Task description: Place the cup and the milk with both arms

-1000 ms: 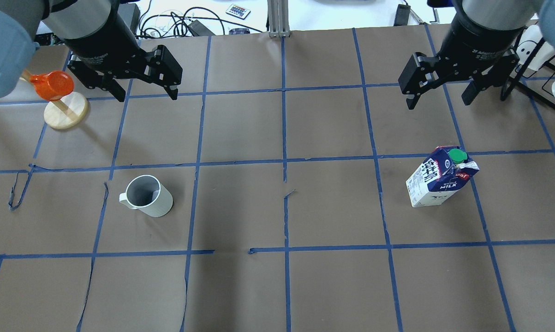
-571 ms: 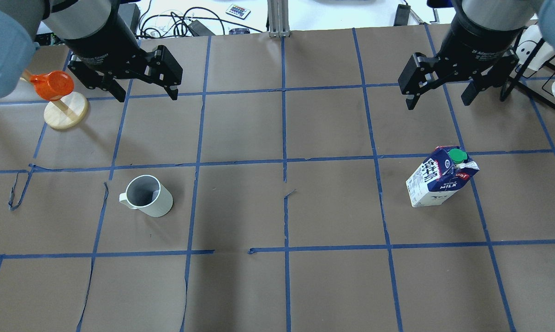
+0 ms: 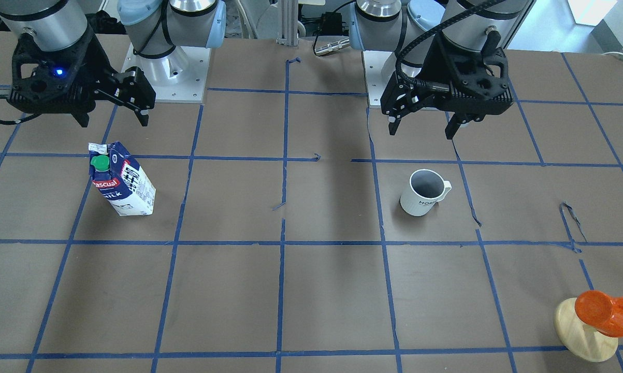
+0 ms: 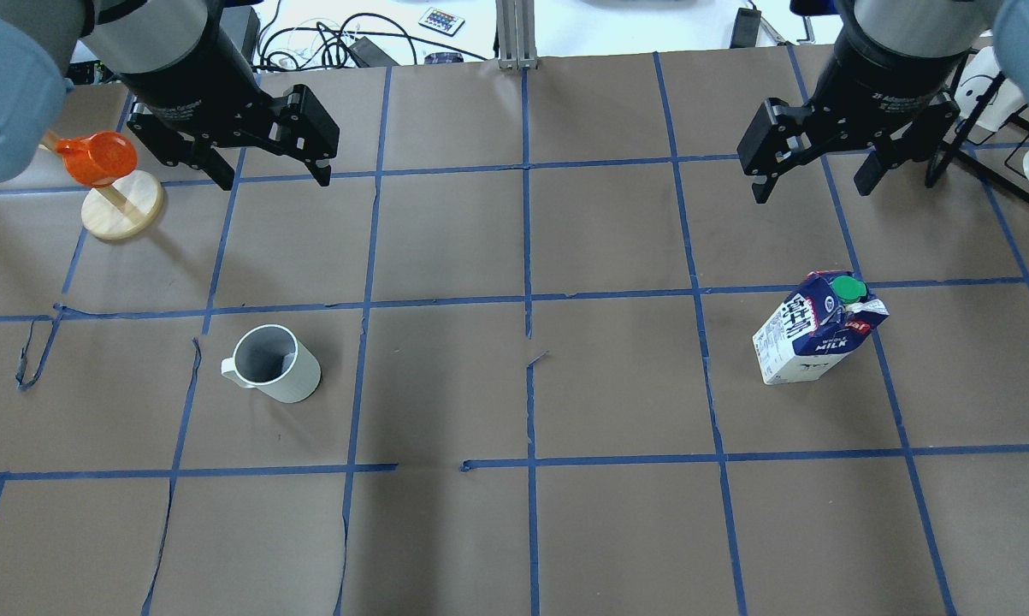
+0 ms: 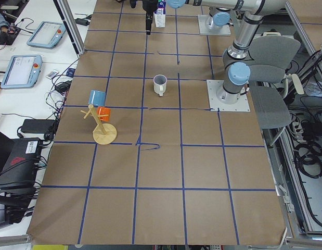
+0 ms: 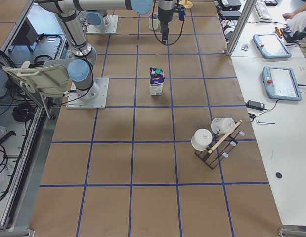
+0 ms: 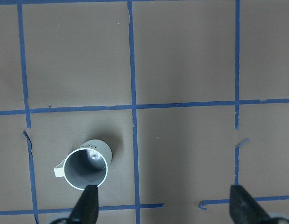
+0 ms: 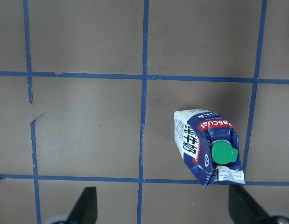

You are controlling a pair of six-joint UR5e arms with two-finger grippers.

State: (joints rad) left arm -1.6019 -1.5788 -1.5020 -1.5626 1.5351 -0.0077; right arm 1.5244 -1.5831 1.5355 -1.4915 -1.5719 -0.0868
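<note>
The white cup (image 4: 274, 366) stands upright on the brown table, handle toward the view's left; it also shows in the front view (image 3: 422, 194) and the left wrist view (image 7: 87, 168). The blue and white milk carton (image 4: 818, 338) with its green cap stands upright on the right side, and also shows in the front view (image 3: 120, 184) and the right wrist view (image 8: 205, 144). My left gripper (image 4: 272, 178) is open and empty, high above the table beyond the cup. My right gripper (image 4: 813, 190) is open and empty, high beyond the milk.
A wooden stand (image 4: 123, 210) with an orange cup (image 4: 95, 158) is at the far left, close to my left gripper. A black rack with white cups (image 4: 989, 111) is at the far right. Blue tape lines divide the table into squares.
</note>
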